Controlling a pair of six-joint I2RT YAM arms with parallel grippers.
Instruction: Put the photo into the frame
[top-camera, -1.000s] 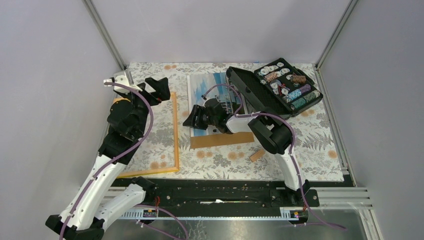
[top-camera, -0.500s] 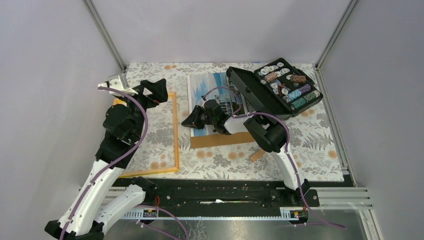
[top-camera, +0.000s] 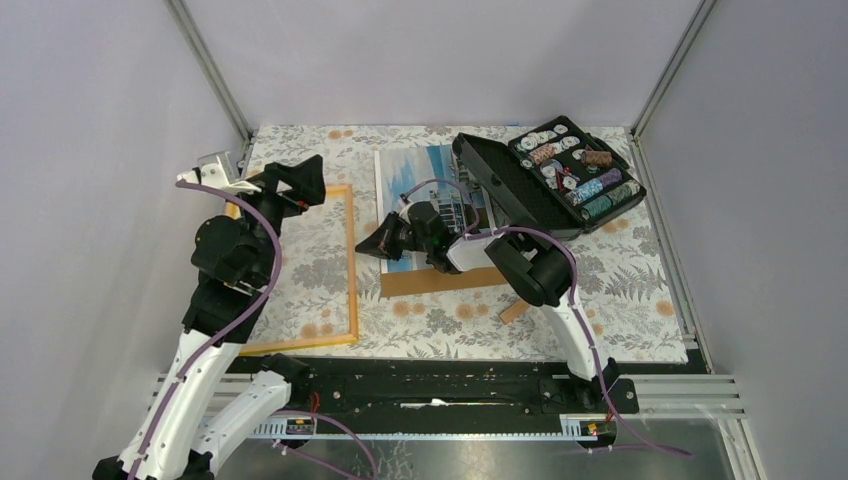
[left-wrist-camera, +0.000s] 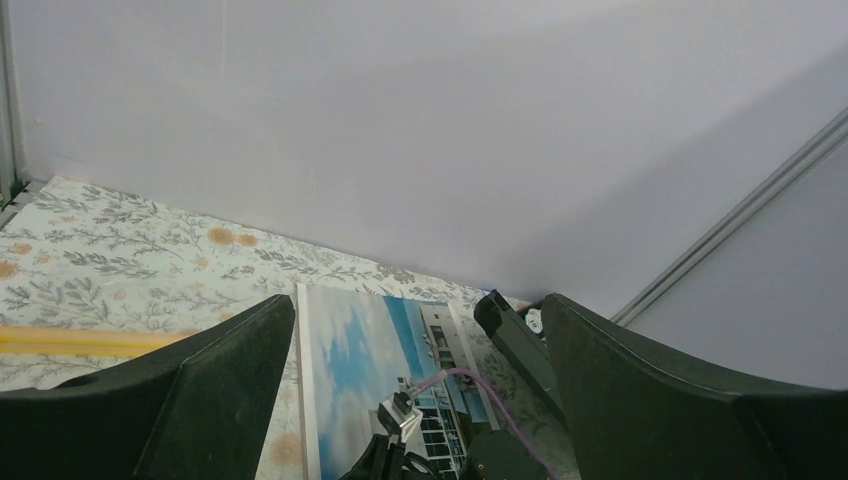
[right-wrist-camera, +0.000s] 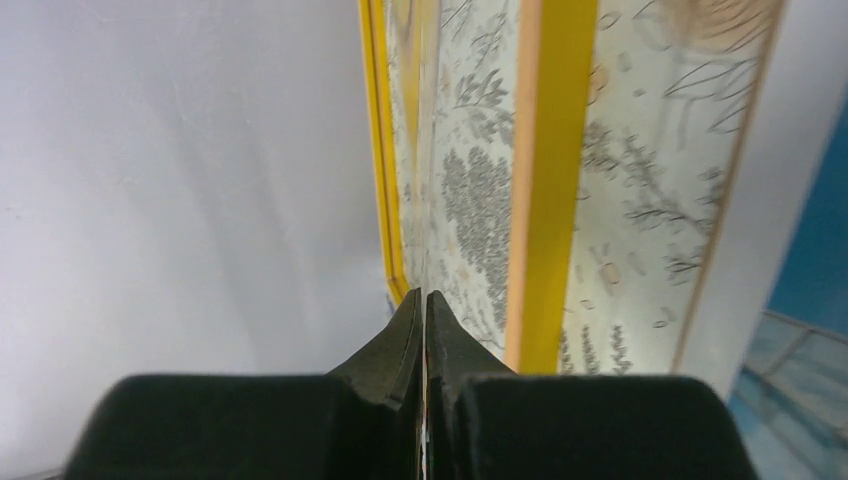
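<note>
Right gripper (top-camera: 374, 245) closed over frame's right bar, hold unclear; left gripper (top-camera: 310, 182) spread.

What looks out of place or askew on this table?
The open black case appears to overlap the photo's right edge and may pin it. The photo lies offset on a brown board, outside the frame. A small brown piece lies loose near the board; I cannot tell what it is.

A floral cloth (top-camera: 640, 280) covers the desk. At the far right lies an open black case (top-camera: 495, 190), its tray filled with coloured chips (top-camera: 585, 185). A brown board (top-camera: 440, 281) lies mid-desk. Right of it, slightly nearer, lies a small wooden block (top-camera: 514, 311).
</note>
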